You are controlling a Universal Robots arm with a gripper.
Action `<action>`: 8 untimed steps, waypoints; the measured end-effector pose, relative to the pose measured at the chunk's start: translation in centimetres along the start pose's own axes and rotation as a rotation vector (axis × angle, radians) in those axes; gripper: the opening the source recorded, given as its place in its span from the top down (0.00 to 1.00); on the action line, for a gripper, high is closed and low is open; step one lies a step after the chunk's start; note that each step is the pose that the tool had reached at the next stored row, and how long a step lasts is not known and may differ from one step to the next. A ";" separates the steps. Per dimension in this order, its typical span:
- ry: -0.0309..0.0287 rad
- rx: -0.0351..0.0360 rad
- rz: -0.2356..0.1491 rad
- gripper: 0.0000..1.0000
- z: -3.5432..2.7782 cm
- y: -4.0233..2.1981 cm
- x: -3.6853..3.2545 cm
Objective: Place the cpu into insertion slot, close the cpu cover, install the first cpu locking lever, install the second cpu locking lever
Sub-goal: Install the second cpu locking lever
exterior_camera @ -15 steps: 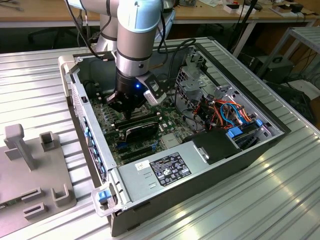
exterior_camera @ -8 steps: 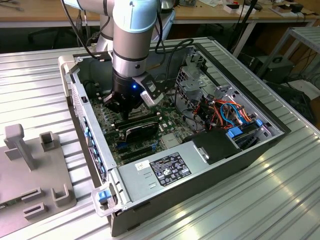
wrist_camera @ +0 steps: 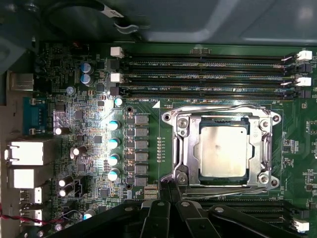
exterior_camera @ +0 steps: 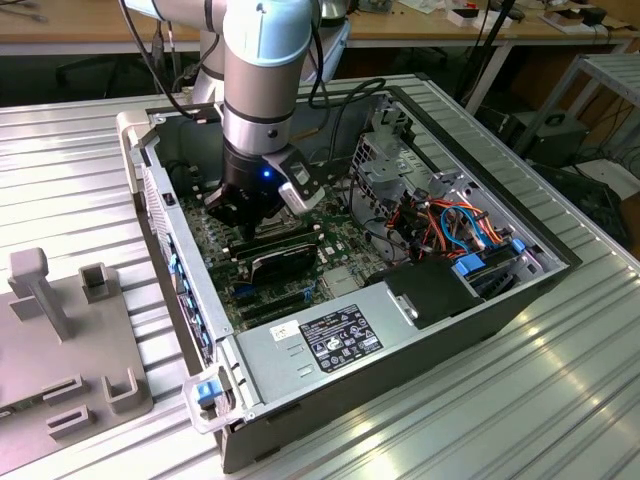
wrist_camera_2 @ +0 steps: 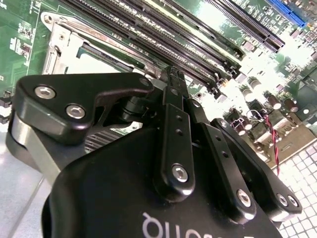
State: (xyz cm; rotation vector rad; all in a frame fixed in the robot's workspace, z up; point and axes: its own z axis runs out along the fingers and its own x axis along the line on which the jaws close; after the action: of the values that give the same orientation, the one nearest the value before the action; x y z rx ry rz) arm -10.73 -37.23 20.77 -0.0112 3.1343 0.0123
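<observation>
In the first wrist view the cpu (wrist_camera: 223,151), a dull silver square, lies in the insertion slot (wrist_camera: 222,120). The silvery cpu cover (wrist_camera: 184,148) lies flat around it. One thin wire locking lever (wrist_camera: 218,109) runs along one side of the socket, and another (wrist_camera: 228,187) along the opposite side. My gripper (wrist_camera: 169,191) is shut with nothing between its black fingers, its tips right at the socket corner beside that second lever. In the second wrist view the gripper (wrist_camera_2: 171,79) hovers just off the cover (wrist_camera_2: 62,49). In the exterior view the gripper (exterior_camera: 243,225) is deep inside the open computer case.
Long black memory slots (wrist_camera: 208,74) flank the socket on two sides. Capacitors (wrist_camera: 114,141) and rear ports (wrist_camera: 29,151) stand nearby. The case walls (exterior_camera: 170,250), a power supply (exterior_camera: 330,340) and coloured cables (exterior_camera: 450,225) hem in the arm. A grey fixture (exterior_camera: 60,330) sits at the exterior view's left.
</observation>
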 end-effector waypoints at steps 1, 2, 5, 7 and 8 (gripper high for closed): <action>0.0001 0.0001 0.000 0.89 0.00 0.00 0.01; 0.0003 0.0001 0.000 0.89 0.02 0.00 0.01; 0.0003 0.0000 0.000 0.89 0.07 0.01 0.02; 0.0002 0.0000 0.000 0.89 0.08 0.07 0.03; 0.0003 0.0001 0.000 0.89 0.08 0.11 0.03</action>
State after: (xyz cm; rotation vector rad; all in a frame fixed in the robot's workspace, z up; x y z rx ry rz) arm -10.76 -37.11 20.70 -0.0118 3.1346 0.0121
